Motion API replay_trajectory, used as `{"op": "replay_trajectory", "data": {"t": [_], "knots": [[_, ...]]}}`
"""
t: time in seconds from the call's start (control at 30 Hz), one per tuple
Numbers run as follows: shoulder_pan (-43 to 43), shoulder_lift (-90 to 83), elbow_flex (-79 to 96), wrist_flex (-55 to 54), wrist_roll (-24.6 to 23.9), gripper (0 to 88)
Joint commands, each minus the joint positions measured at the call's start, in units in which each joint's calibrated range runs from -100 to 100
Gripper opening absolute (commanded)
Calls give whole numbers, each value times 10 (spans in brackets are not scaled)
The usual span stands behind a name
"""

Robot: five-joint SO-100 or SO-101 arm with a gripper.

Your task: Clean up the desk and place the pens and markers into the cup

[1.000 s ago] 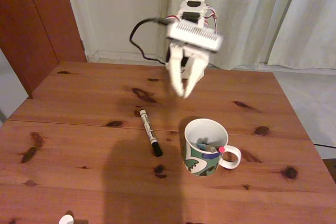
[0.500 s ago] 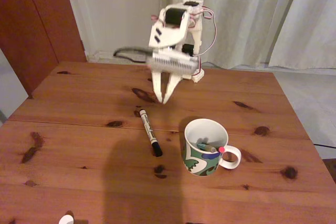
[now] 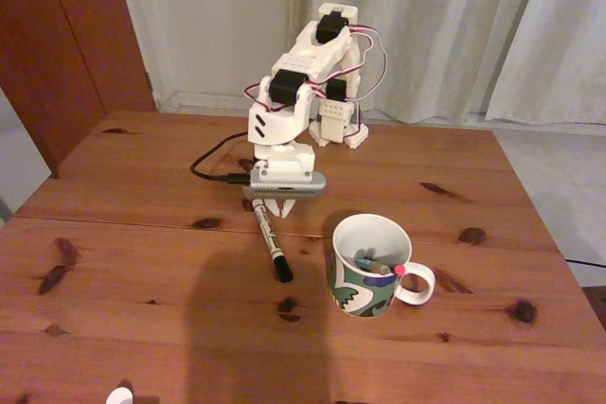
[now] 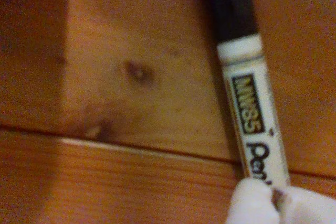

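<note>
A white marker point(image 3: 271, 238) with a black cap lies flat on the desk point(image 3: 133, 262), left of the cup point(image 3: 365, 281). The white patterned cup stands upright and holds a teal pen point(image 3: 371, 264) and a pen with a red end point(image 3: 400, 270). My gripper point(image 3: 275, 207) points straight down over the marker's far end, close to the wood. In the wrist view the marker point(image 4: 251, 103) runs from its black cap at the top to my gripper point(image 4: 275, 203), whose two white fingertips point(image 4: 247, 205) meet over the barrel with hardly a gap between them.
A black cable point(image 3: 210, 169) curls over the desk to the left of the arm's base point(image 3: 341, 125). A small white object point(image 3: 118, 395) sits at the front edge, bottom left. The cup's handle point(image 3: 421, 283) points right.
The arm has swung left from above the cup and dropped from high over the desk down onto the marker's far end. Marker and cup have stayed where they were.
</note>
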Motion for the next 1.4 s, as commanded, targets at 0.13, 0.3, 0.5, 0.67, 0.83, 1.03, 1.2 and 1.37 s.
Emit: {"op": "replay_trajectory", "data": {"t": [0.13,0.3,0.5,0.67,0.83,1.03,1.2,1.37], "knots": [[6,1,-31,-4,-2,9],[13,5,-31,-7,-2,15],[31,6,-27,-41,0,13],[36,28,-24,-53,2,15],[36,33,-23,-53,2,22],[36,33,-22,-50,3,184],[36,29,1,-52,4,209],[30,21,69,-53,29,209]]}}
